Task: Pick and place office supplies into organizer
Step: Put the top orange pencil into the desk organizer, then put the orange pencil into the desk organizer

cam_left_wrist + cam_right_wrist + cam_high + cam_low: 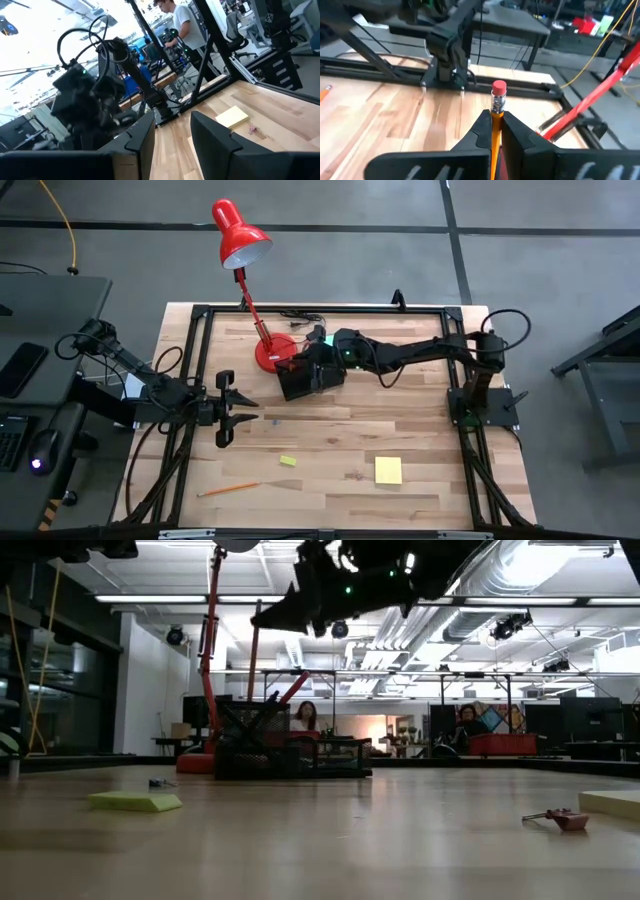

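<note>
The right claw [496, 131] pinches an orange pencil [497, 107] above the organizer [308, 378]; the left claw [243, 411] is spread, empty.

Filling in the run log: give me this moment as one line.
right gripper: shut on pencil, above organizer | left gripper: open, empty, waiting at left | still out: yellow pad, orange pencil
</note>
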Controlling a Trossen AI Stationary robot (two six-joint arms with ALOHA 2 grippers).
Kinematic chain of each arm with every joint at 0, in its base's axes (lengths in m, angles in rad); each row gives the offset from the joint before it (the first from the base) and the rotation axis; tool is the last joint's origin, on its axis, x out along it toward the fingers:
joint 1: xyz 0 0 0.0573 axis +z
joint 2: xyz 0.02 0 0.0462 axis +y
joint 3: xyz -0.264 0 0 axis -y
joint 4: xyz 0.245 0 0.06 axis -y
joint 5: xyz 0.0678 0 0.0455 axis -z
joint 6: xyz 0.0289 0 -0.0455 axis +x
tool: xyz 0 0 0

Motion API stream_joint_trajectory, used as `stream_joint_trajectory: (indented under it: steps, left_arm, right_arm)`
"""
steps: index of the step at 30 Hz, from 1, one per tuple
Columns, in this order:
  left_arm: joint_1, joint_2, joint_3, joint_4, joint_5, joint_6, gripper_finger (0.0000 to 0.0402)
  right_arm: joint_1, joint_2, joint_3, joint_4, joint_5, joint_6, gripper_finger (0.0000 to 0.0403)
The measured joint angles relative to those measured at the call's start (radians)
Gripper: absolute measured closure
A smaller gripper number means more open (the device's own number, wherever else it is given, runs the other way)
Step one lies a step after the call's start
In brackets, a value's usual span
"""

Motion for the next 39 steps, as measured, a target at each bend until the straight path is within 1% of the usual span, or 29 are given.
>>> stream_joint_trajectory:
  steps: [4,7,9,15,21,25,28,31,35,39]
  left_arm:
    - [0.000,0.000,0.000,0.000,0.000,0.001,0.0286]
    - [0.000,0.000,0.000,-0.004,0.000,0.001,0.0286]
    - [0.000,0.000,0.000,-0.005,0.000,0.001,0.0286]
    - [0.000,0.000,0.000,-0.007,0.000,-0.002,0.0286]
    - [0.000,0.001,0.000,-0.008,0.000,-0.002,0.0284]
    - [0.000,0.002,0.000,-0.025,-0.001,-0.002,0.0284]
    - [0.000,0.011,0.000,-0.100,-0.008,-0.023,0.0284]
    - [0.000,0.036,0.000,-0.182,-0.009,-0.105,0.0284]
    - [0.000,0.070,0.000,-0.231,-0.007,-0.272,0.0284]
    - [0.000,0.118,0.000,-0.300,0.049,-0.480,0.0284]
  right_arm:
    - [-0.015,0.036,0.000,0.013,-0.047,0.014,0.0403]
    - [-0.016,0.045,0.000,0.033,-0.053,0.017,0.0399]
    - [-0.015,0.045,0.000,0.045,-0.054,0.015,0.0390]
    - [-0.013,0.046,0.000,0.053,-0.030,0.039,0.0347]
    - [-0.014,0.084,0.000,0.042,-0.032,0.047,0.0292]
    - [0.000,0.091,0.000,0.054,-0.022,0.000,0.0263]
    - [0.019,0.070,-0.001,0.032,-0.010,-0.039,0.0255]
    - [0.051,0.033,0.000,0.005,0.003,-0.049,0.0254]
    - [0.101,0.011,-0.001,-0.066,0.004,-0.028,0.0254]
    - [0.152,-0.002,0.000,-0.145,0.010,0.033,0.0253]
